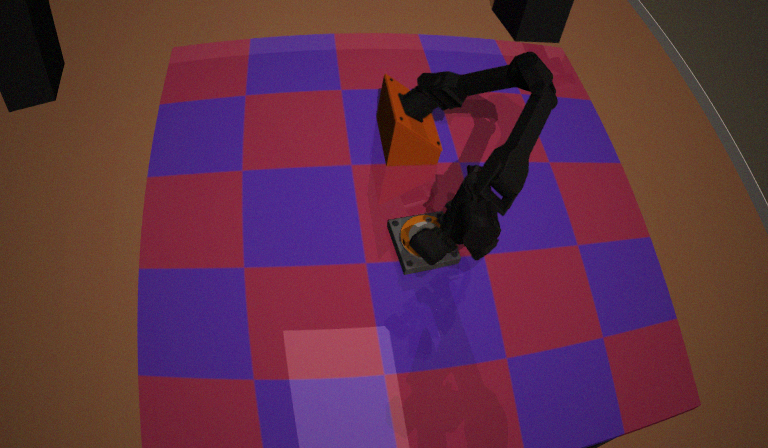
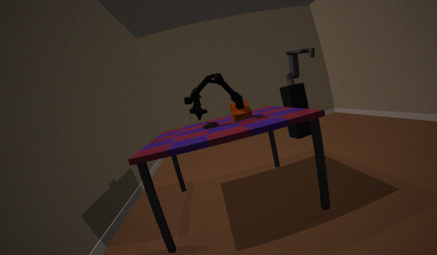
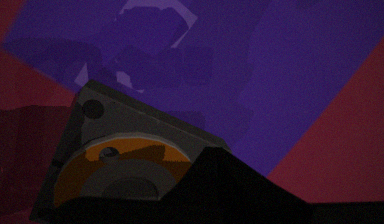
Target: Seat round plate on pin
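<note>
The dark square base (image 1: 417, 263) (image 2: 210, 126) (image 3: 122, 119) lies on the table. The round plate (image 1: 404, 236) (image 3: 127, 143), with an orange ring and grey middle, sits over it. A hole (image 3: 108, 153) shows in its orange ring in the wrist view. The post's round top (image 3: 131, 188) shows at the plate's middle, partly hidden. My gripper (image 2: 199, 119) (image 3: 212, 155) is shut and empty, pointing down above the base, with a visible gap beneath it in the exterior view. The arm hides part of the plate in the top view. The tab, the pin and any tilt cannot be made out.
The orange wedge-shaped mount (image 1: 412, 146) (image 2: 242, 114) carries my arm behind the base. The chequered table (image 1: 300, 211) (image 2: 230, 135) has its edges in view. A grey arm (image 2: 293, 65) stands on a dark pedestal (image 2: 295, 97) beyond the table.
</note>
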Tool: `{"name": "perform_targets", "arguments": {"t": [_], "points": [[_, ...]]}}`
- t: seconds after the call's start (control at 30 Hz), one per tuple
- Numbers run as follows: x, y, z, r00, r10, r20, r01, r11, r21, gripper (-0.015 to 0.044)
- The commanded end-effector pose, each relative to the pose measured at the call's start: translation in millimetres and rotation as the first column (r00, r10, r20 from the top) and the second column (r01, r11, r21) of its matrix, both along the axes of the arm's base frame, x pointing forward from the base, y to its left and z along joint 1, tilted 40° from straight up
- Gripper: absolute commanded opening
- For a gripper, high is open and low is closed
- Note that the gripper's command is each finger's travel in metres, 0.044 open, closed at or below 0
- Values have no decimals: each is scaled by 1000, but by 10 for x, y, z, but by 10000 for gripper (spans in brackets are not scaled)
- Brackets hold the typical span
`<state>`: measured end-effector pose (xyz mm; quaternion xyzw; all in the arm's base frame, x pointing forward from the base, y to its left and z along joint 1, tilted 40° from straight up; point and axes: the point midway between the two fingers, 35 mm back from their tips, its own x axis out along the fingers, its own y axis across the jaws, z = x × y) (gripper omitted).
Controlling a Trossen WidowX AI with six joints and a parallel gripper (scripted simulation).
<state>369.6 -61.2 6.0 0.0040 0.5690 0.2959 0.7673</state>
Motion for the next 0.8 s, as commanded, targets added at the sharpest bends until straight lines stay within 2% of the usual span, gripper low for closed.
{"name": "perform_targets", "arguments": {"t": [0.0, 0.1, 0.17, 0.47, 0.77], "points": [[-434, -252, -201, 952, -221, -212, 249, 962, 115, 0], [-741, -365, -291, 867, -343, -361, 421, 892, 165, 0], [-834, -391, -312, 834, -374, -406, 473, 863, 176, 0], [-837, -384, -320, 834, -374, -406, 473, 863, 176, 0], [-790, -88, -673, 834, -373, -406, 473, 863, 179, 0]]}}
